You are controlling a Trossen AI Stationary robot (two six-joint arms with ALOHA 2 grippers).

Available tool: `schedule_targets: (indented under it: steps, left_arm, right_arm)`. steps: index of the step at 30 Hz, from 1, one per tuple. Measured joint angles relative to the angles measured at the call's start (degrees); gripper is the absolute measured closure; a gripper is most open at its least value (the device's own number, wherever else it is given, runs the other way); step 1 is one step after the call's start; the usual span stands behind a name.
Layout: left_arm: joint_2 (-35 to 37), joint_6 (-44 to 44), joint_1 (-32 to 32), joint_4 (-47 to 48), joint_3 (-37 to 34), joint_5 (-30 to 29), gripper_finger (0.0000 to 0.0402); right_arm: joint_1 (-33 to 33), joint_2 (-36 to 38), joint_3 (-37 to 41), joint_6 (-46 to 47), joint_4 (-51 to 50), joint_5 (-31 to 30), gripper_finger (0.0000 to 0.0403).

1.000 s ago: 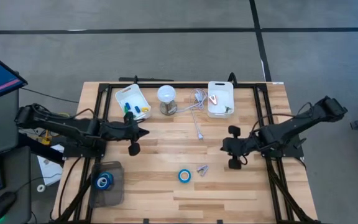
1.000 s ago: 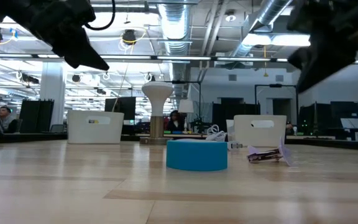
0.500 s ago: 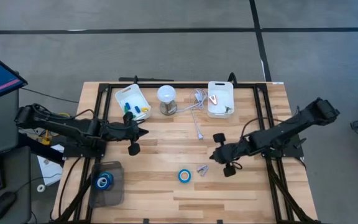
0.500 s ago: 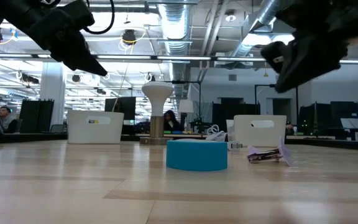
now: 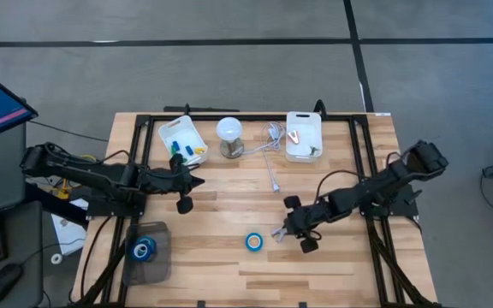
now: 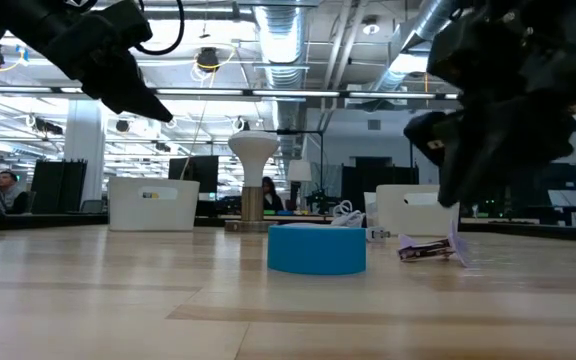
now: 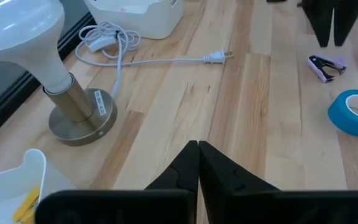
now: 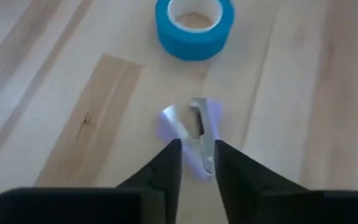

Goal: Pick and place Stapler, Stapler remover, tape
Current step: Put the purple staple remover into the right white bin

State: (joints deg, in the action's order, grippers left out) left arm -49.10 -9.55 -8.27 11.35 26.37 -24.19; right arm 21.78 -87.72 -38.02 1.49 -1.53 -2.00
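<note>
A small lilac and metal staple remover [image 8: 191, 124] lies flat on the wood, next to a blue tape roll [image 8: 194, 25] resting on its flat side. In the high view the remover [image 5: 278, 233] lies right of that roll [image 5: 253, 241]. My right gripper [image 8: 197, 144] is open by a narrow gap. It hovers just above the remover [image 6: 430, 247], pointing down, with one finger on either side of its near end. A second blue roll [image 5: 141, 249] sits in a dark tray. My left gripper [image 5: 199, 182] is shut and waits in the air near the left bin. No stapler shows plainly.
A white bin [image 5: 181, 137] with small coloured items and a white bin [image 5: 304, 135] with a red item stand at the far edge. A lamp [image 5: 229, 133] on a brass foot stands between them, and its white cord [image 5: 270, 171] trails toward the middle. The dark tray [image 5: 157, 265] sits near left.
My right gripper has swung toward the table's left and near edge and come down, from mid-right of the table to just above the staple remover. The remover and the tape rolls have stayed in place.
</note>
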Motion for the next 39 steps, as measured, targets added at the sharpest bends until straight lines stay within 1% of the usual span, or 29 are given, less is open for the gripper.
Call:
schedule_targets:
  steps: [6, 9, 12, 14, 17, 23, 30, 39]
  left_arm:
    - [0.00, -1.90, 0.00, -0.30, 0.08, -0.01, 0.0399]
    - [0.00, -1.91, 0.00, -0.30, 0.09, 0.00, 0.0399]
    - [0.00, -1.91, 0.00, -0.30, 0.09, 0.00, 0.0399]
    - [0.00, -1.91, 0.00, -0.28, 0.09, 0.00, 0.0399]
    - [0.00, -1.91, 0.00, -0.28, 0.09, 0.00, 0.0399]
    - [0.00, -1.89, -0.02, -0.26, 0.09, 0.00, 0.0399]
    - [-0.02, -1.89, -0.01, -0.23, 0.09, 0.00, 0.0399]
    - [-0.02, -1.89, 0.00, -0.22, 0.09, 0.00, 0.0399]
  right_arm:
    - [0.39, -4.04, 0.02, 0.07, 5.78, 0.74, 0.0275]
    - [0.37, -5.92, 0.02, 0.06, 8.06, 1.99, 0.0268]
    - [0.37, -7.02, 0.02, 0.07, 8.69, 2.92, 0.0269]
    - [0.37, -7.33, 0.04, 0.05, 8.59, 3.28, 0.0277]
    - [0.32, -7.19, 0.02, 0.03, 9.53, 3.25, 0.0305]
    - [-0.12, -5.39, 0.00, -0.56, 9.23, 3.29, 0.0391]
    - [-0.68, -4.29, -0.02, -0.54, 8.36, 3.52, 0.0401]
    - [-1.02, -3.61, -0.12, -0.76, 8.31, 3.51, 0.0402]
